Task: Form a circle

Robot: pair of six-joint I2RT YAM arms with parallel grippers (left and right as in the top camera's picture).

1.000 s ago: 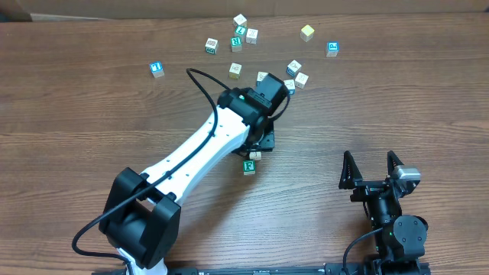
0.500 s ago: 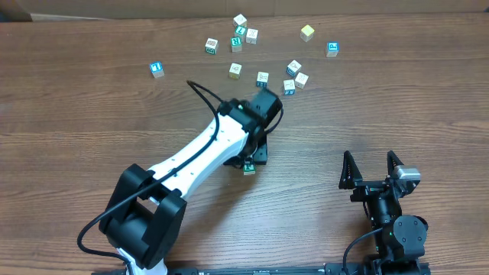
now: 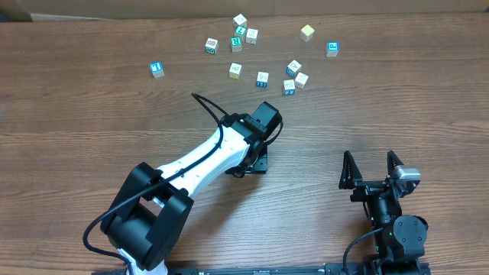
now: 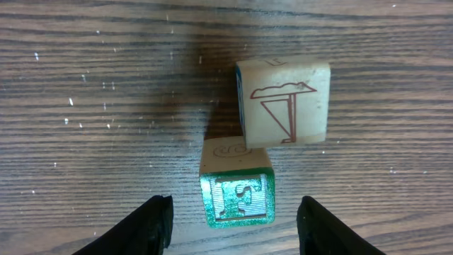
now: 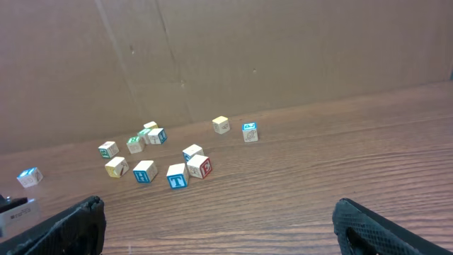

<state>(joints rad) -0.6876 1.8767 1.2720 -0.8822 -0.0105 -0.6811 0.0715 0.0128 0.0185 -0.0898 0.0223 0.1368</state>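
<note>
The near cube (image 4: pixel 237 198) lies between the left pincer (image 4: pixel 233 225) tips, touching the far cube (image 4: pixel 284 101).

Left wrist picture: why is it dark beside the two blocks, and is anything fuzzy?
Left wrist view: a soft shadow lies on the table left of the cream block and the green block, probably theirs; both blocks look sharp, wood grain too. Right wrist view: the scattered blocks are small and softer.

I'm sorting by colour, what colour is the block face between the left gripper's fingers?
The block face is green; the left wrist view shows it best.
</note>
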